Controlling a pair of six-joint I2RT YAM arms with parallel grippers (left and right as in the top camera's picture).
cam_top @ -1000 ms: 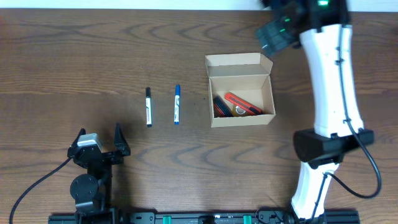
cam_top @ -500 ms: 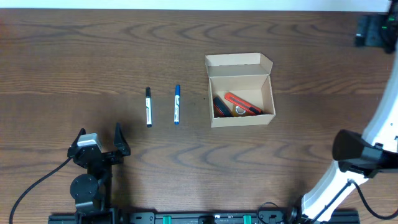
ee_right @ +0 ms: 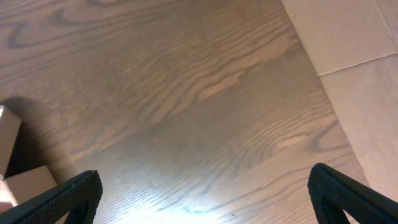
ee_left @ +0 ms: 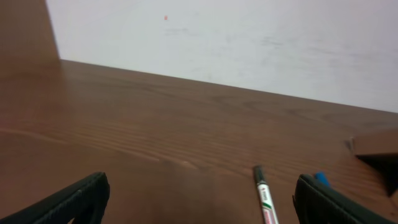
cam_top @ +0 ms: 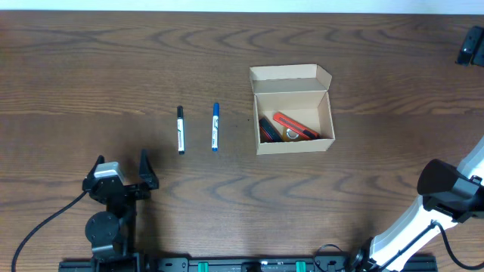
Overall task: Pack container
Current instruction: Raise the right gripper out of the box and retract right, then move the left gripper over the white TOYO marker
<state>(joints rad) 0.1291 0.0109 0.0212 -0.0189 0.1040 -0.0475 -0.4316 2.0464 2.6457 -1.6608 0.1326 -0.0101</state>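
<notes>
The container (cam_top: 293, 113) holds some items (cam_top: 294, 127); black marker (cam_top: 181, 130) and blue marker (cam_top: 215, 127) wait ahead of the left gripper (cam_top: 121, 163). It and the right gripper (ee_right: 205, 199) gape, empty.

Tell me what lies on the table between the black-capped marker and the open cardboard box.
Only the blue marker, lying parallel to the black-capped marker and apart from the container; the overhead view shows it.

Matt cardboard container (cam_top: 292, 110) on grained wood table (cam_top: 91, 68).
</notes>
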